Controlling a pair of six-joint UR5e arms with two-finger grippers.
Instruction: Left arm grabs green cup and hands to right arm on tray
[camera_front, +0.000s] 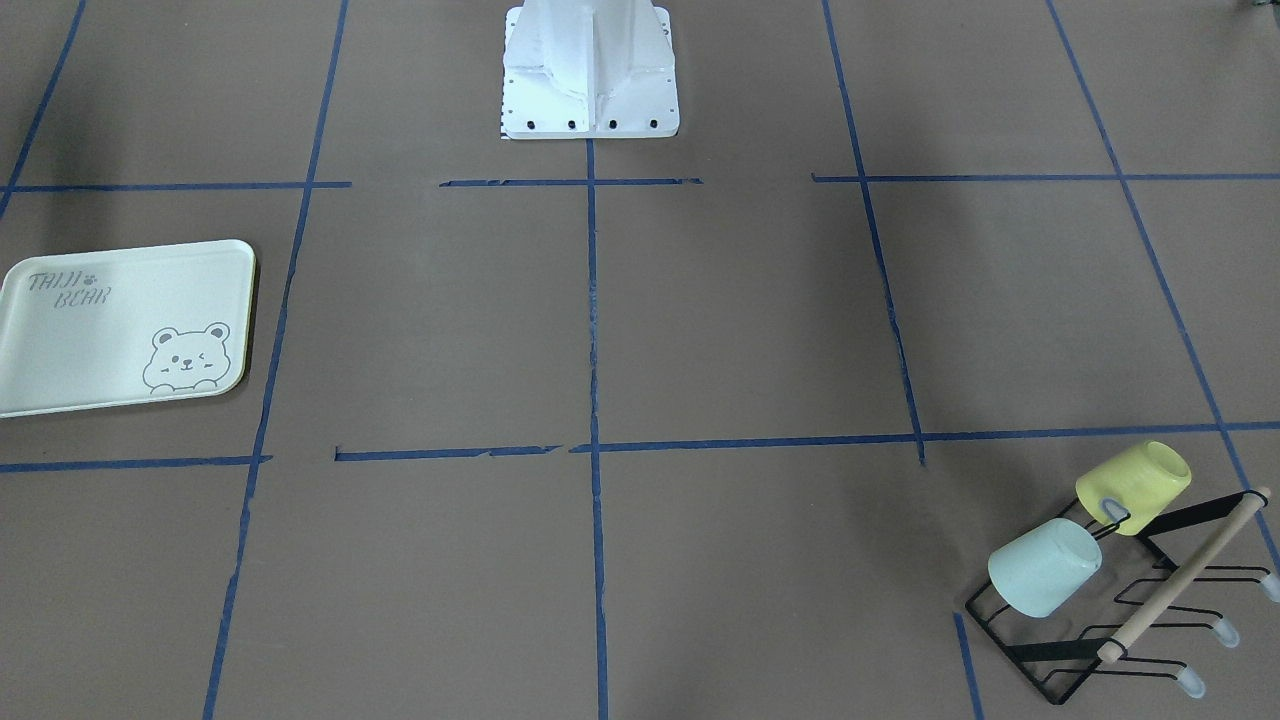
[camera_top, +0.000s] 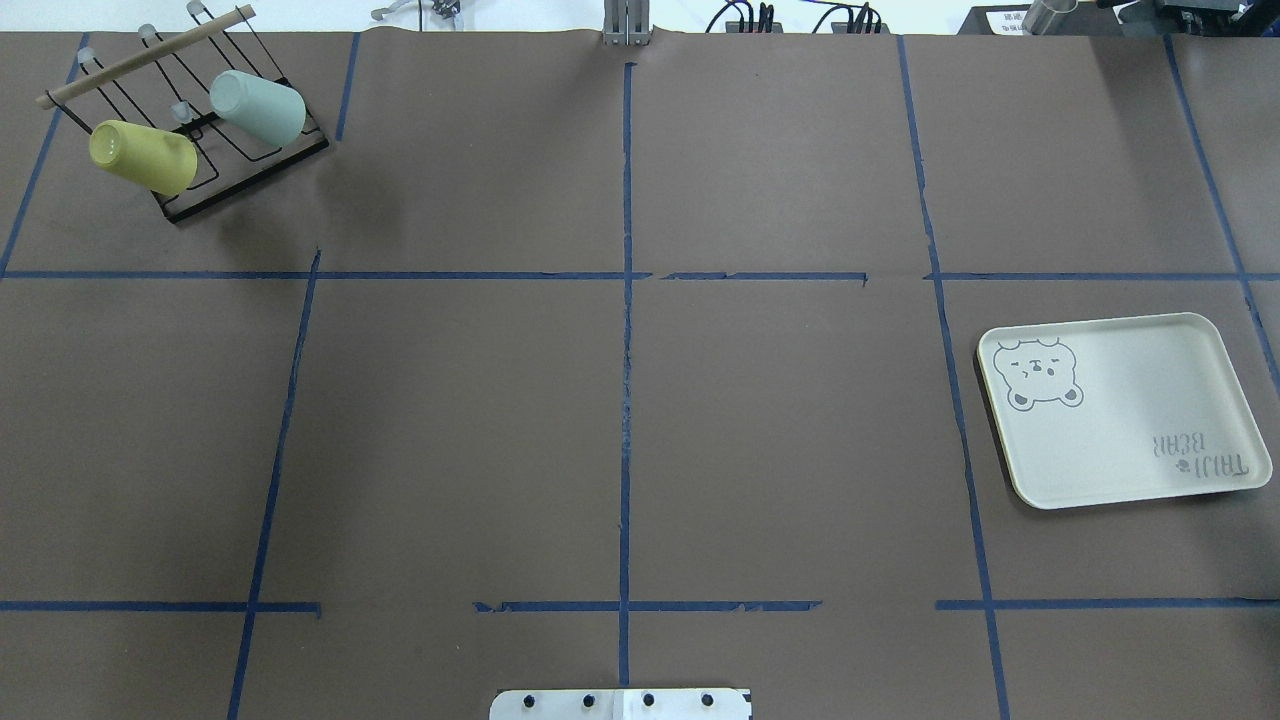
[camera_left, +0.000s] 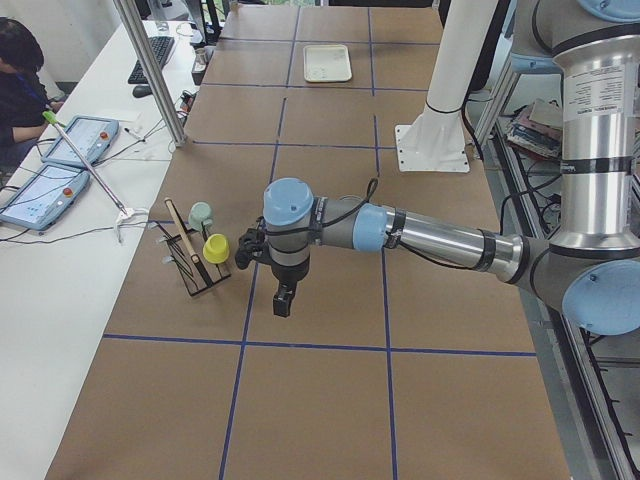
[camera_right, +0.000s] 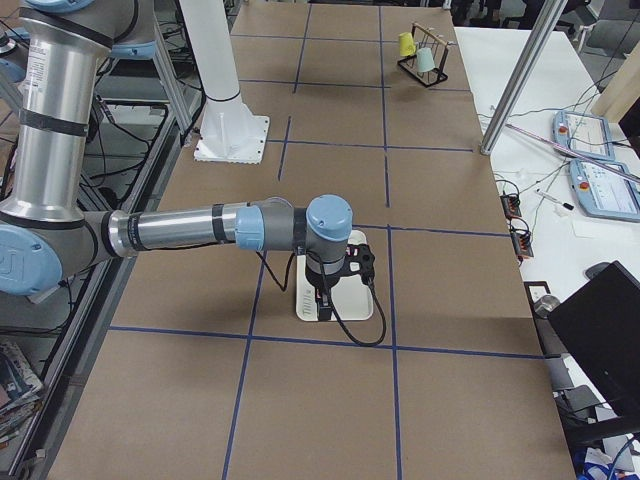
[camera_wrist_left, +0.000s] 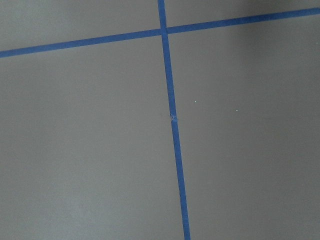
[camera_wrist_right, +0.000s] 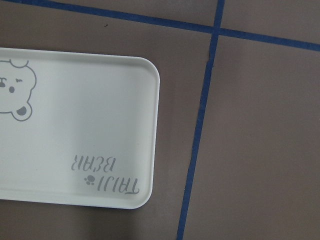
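Front-facing: shows green cup (camera_front: 1045, 580) slung tilted over a peg of black wire rack (camera_front: 1040, 652), just beside yellow cup (camera_front: 1133, 487), probably stored to drain; tray (camera_front: 120, 330) well apart; no hand in frame.
Overhead: same layout, no arms either.
Left side: alone catches left hand (camera_left: 284, 300) hanging over tabletop (camera_left: 320, 400), cup near it, untouched; can't tell released or clenched.
Right side: puts right hand (camera_right: 322, 305) above tray, likely parked for the drop-off; state can't tell.
Wrist cams: blue tape (camera_wrist_left: 172, 120) under left, tray corner under right.
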